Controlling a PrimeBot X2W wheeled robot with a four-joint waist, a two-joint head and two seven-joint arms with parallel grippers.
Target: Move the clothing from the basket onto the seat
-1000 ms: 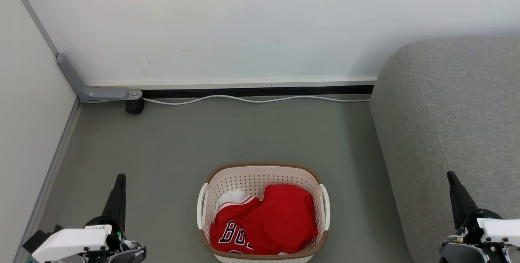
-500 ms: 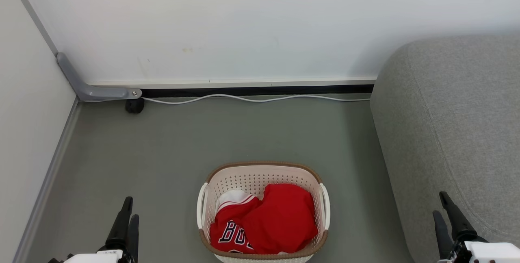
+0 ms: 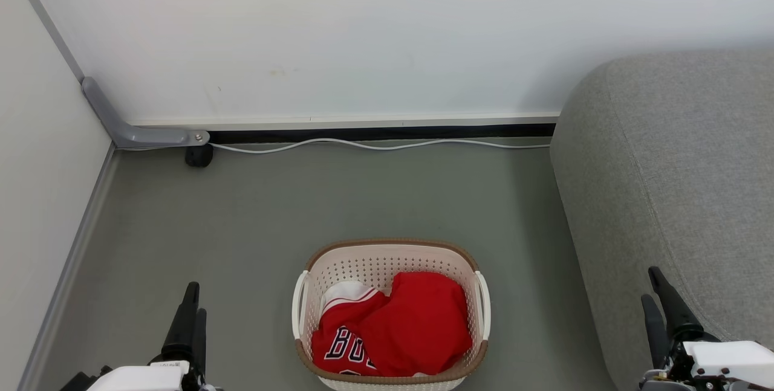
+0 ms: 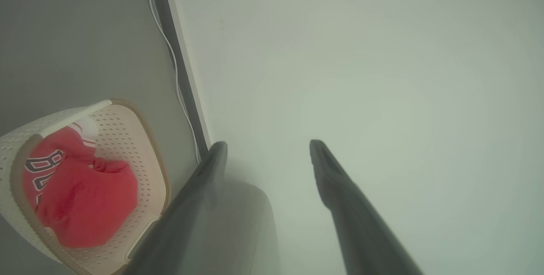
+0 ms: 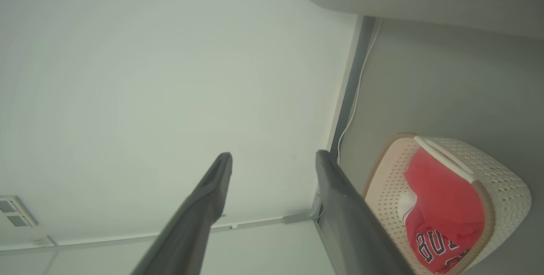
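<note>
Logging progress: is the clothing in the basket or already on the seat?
In the basket: the clothing lies bunched inside its perforated walls, and no red shows on the visible seat.

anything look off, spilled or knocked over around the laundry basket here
Nothing stands out. The basket stands upright on the floor, with the red jersey and plain red garment bunched inside and nothing spilled out. The only stray item is a white cable lying loose along the foot of the wall.
</note>
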